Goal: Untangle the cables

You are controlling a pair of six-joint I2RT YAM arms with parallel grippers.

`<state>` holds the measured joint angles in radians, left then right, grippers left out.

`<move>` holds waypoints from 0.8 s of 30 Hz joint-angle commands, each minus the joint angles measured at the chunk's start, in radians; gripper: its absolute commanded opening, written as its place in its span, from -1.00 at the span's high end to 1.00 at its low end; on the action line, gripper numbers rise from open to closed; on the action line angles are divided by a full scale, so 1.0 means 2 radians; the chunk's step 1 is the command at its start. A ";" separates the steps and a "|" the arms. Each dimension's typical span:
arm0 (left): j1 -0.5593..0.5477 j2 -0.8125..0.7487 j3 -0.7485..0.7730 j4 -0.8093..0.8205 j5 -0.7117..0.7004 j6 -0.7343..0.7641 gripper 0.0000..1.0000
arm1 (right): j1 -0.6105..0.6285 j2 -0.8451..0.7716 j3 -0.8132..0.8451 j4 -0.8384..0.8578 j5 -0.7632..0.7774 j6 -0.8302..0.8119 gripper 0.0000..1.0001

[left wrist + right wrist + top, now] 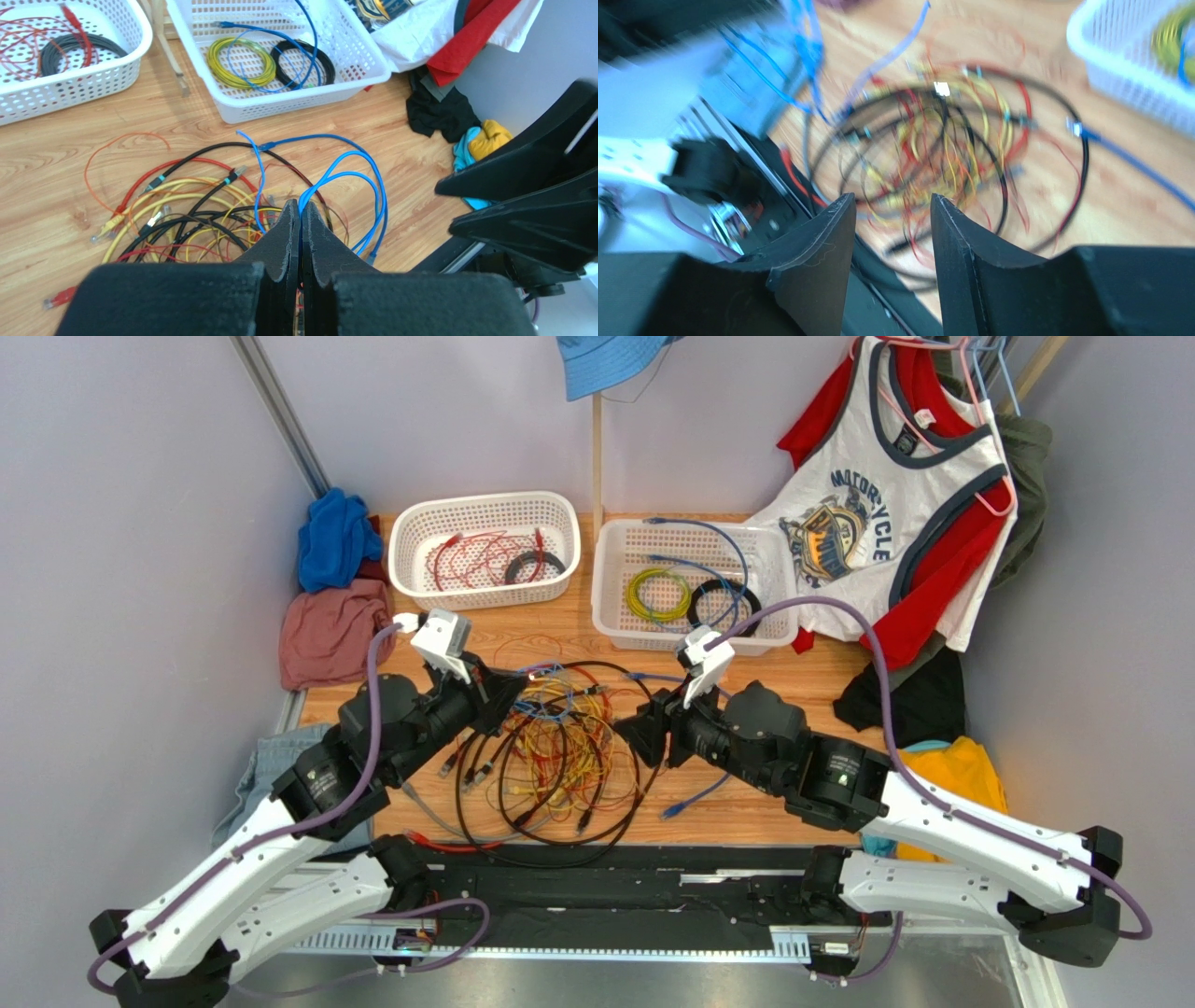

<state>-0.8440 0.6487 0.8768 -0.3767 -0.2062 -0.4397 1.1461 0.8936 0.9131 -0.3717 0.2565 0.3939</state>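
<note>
The cables [561, 742] lie in a loose heap at the middle of the desk [821, 703], towards its near edge. The left gripper [300, 210] is clamped on a blue cable [309, 189]; the fingers hide the pinch point itself. The right gripper [891, 204] stands parted over the heap, with nothing between its jaws. Its wrist view is badly blurred, so individual strands cannot be told apart there.

On the wooden table [582, 625], left basket [477, 597] and right basket [645, 636], both white, side by side. In the right one, yellow-green ring [658, 594] next to black ring [724, 602]. Up right, white shirt [877, 490] hanging.
</note>
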 commanded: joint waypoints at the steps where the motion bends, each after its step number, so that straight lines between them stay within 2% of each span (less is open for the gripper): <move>1: 0.001 0.022 0.042 -0.001 0.036 0.026 1.00 | 0.001 0.003 0.041 0.077 0.014 -0.048 0.03; 7: 0.001 0.032 0.033 0.015 0.061 0.018 1.00 | 0.000 0.024 0.049 0.129 0.000 -0.058 0.03; 19: 0.001 0.023 0.014 0.035 0.085 0.010 1.00 | -0.007 0.100 0.083 0.145 0.007 -0.068 0.05; 22: 0.001 0.019 0.008 0.040 0.089 0.007 1.00 | -0.011 0.110 0.083 0.152 0.004 -0.065 0.18; 24: 0.001 0.016 0.006 0.044 0.094 0.005 1.00 | -0.013 0.115 0.084 0.153 0.007 -0.066 0.41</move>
<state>-0.8440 0.6968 0.8967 -0.3408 -0.0494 -0.4213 1.1324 1.1069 1.0298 -0.1329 0.2592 0.2703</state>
